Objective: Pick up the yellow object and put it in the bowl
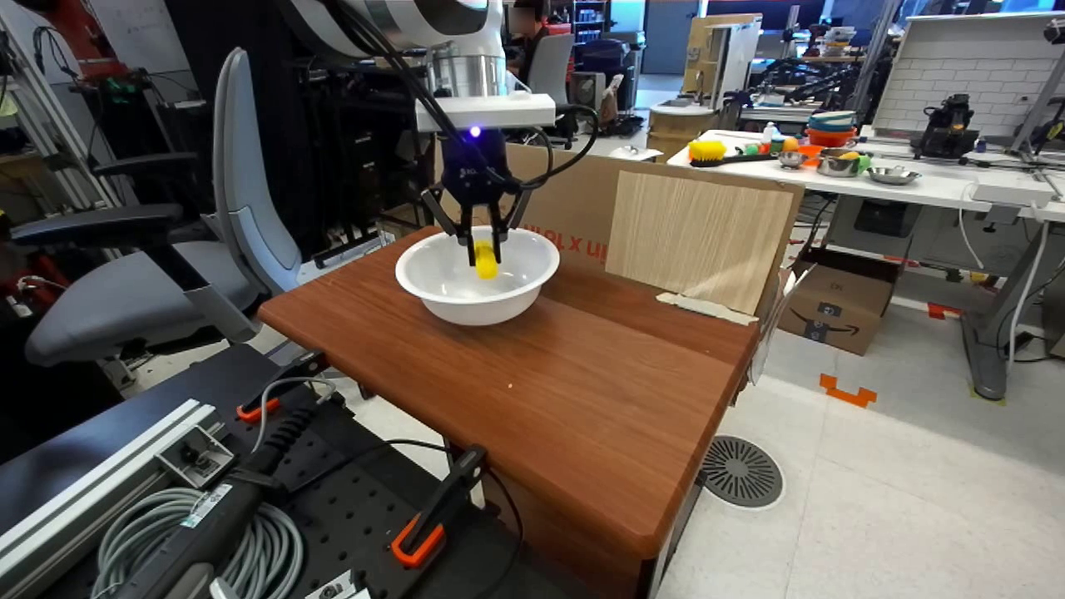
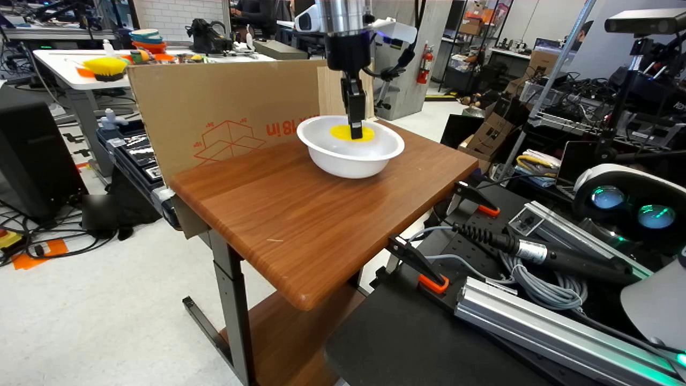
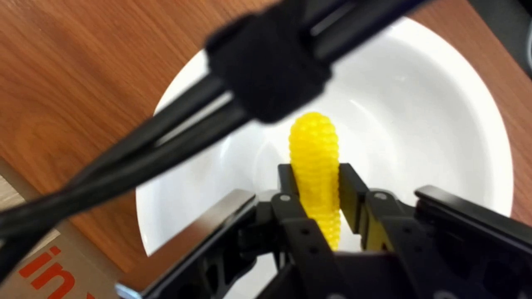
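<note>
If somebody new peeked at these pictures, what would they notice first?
Probably the bumpy yellow object, pinched in the black gripper. Then the big white bowl under it, standing on the brown table. In an exterior view, a headset with shiny greenish lenses shows near the right edge.

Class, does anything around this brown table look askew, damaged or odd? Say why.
The red print on the cardboard panel behind the white bowl looks upside down, as if the panel were inverted. Nothing seems odd about the yellow object held by the end effector.
</note>
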